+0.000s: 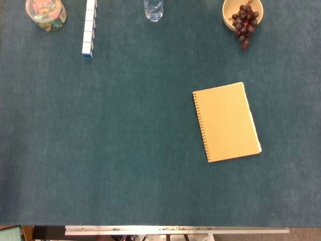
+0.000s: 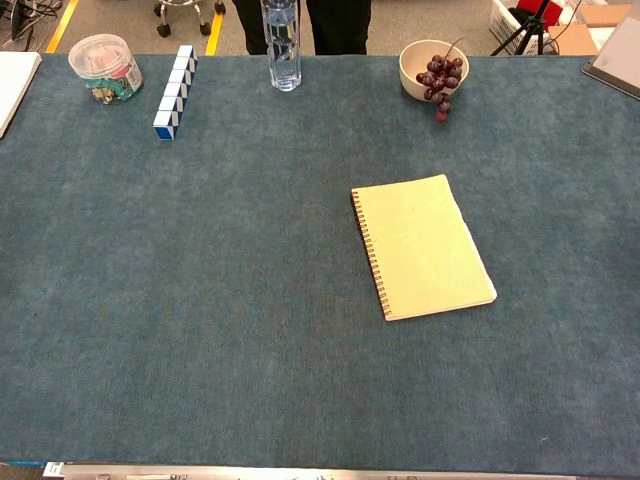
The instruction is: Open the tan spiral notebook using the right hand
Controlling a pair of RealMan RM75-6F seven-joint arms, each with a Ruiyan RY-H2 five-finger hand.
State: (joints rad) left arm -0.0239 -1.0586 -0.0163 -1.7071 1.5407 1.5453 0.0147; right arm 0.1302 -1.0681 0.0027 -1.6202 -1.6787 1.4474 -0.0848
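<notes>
Neither hand in view, state can't be told. Tan spiral notebook (image 1: pixel 226 122) lies closed, flat, right of desk (image 1: pixel 125 150) centre, spiral on left. Risk: cover slides instead of lifting. Bowl of grapes (image 1: pixel 243 15) sits far-right edge, sweepable.

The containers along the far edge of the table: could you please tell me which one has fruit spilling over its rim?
The cream bowl at far right: dark grapes hang over its near rim. The clip jar and water bottle spill nothing.
</notes>
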